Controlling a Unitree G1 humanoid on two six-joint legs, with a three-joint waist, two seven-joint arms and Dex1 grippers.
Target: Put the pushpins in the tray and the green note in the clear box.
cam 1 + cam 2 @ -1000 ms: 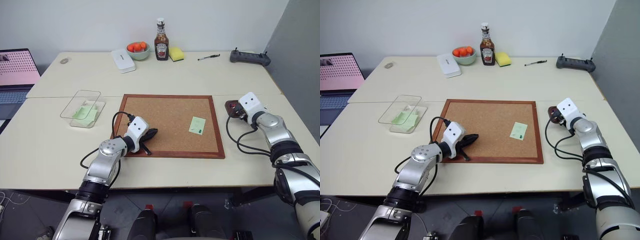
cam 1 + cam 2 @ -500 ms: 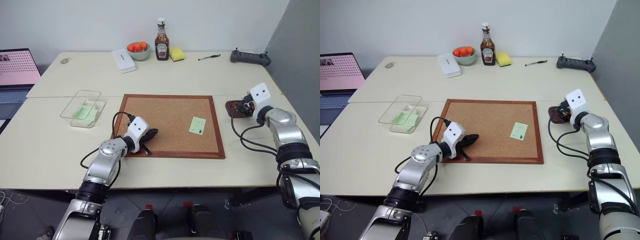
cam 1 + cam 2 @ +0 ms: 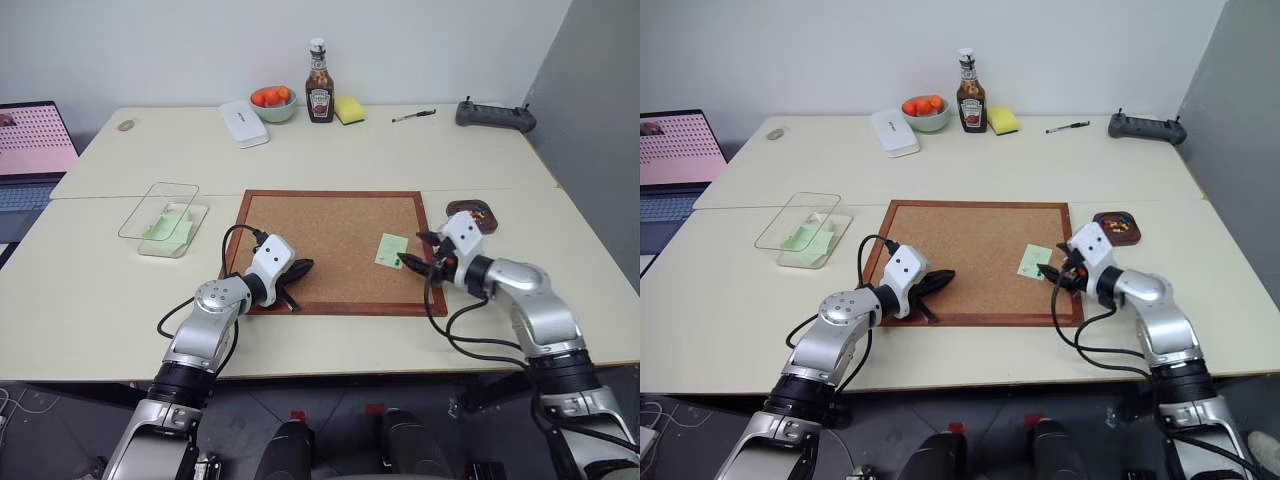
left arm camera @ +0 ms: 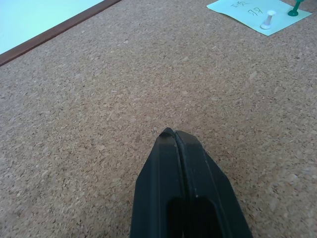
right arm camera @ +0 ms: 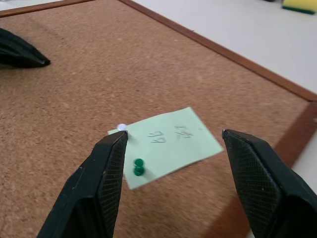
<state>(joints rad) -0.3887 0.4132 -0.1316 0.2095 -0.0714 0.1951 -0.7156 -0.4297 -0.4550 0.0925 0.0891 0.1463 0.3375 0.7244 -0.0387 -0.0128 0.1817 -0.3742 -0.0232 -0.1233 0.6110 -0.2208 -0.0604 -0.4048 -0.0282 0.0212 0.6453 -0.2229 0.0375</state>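
- The right gripper (image 3: 1055,274) has swung in from the tray (image 3: 1116,226) at the table's right side and now hangs at the right edge of the corkboard (image 3: 970,255), its two black fingers spread wide apart with nothing between them.
- In the right wrist view those fingers frame the green note (image 5: 166,146), so the arm seems to be lining up for the next pin.
- The left gripper (image 3: 298,270) has not moved. It rests on the corkboard's near left corner, its fingers pressed together and holding nothing.
- Two pushpins hold the note to the board: a green pushpin (image 5: 138,167) near one edge and a white pushpin (image 5: 121,127) at a corner.
- The tray sits on the table just past the board's right edge, with a few coloured pin heads already inside; they are too small to count.
- One clear box (image 3: 167,225) stands well to the left of the board. Pale green paper already lies in it, and its top is open.
- Both pins must likely come out before the note can be lifted.
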